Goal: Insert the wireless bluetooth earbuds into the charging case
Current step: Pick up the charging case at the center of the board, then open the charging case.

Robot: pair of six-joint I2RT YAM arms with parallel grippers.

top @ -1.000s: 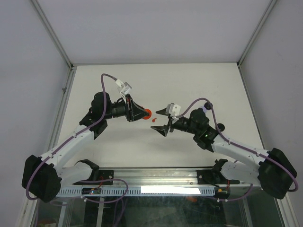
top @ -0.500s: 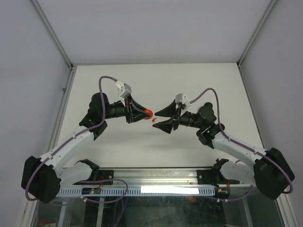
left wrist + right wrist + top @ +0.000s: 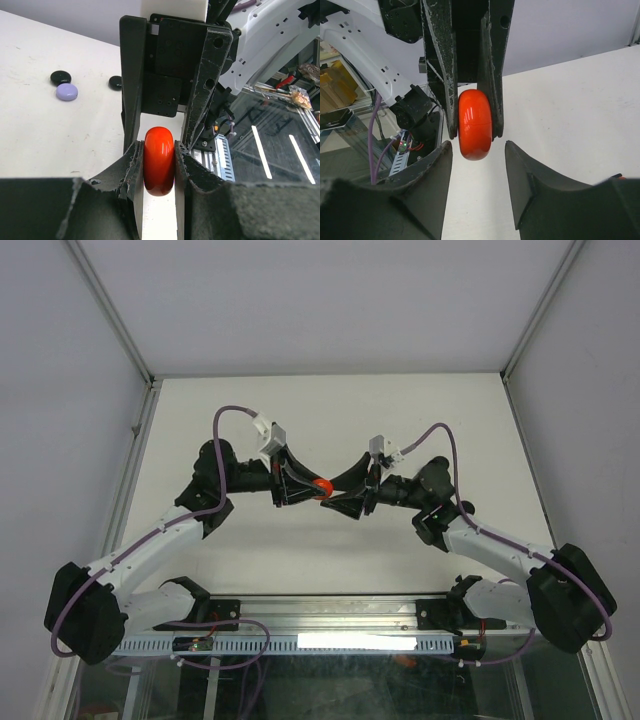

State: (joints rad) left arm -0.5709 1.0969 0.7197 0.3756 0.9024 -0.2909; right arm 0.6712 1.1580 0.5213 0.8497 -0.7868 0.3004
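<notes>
the left gripper (image 3: 159, 165) is clamped tight on the red case (image 3: 159, 145), holding it on edge above the worktop (image 3: 45, 130). the right gripper (image 3: 477, 150) stands part open, its jaws either side of the case, not touching. it should probably bite one half only, square and gently. a red earbud (image 3: 616, 176) lies on the worktop nearby.
</notes>
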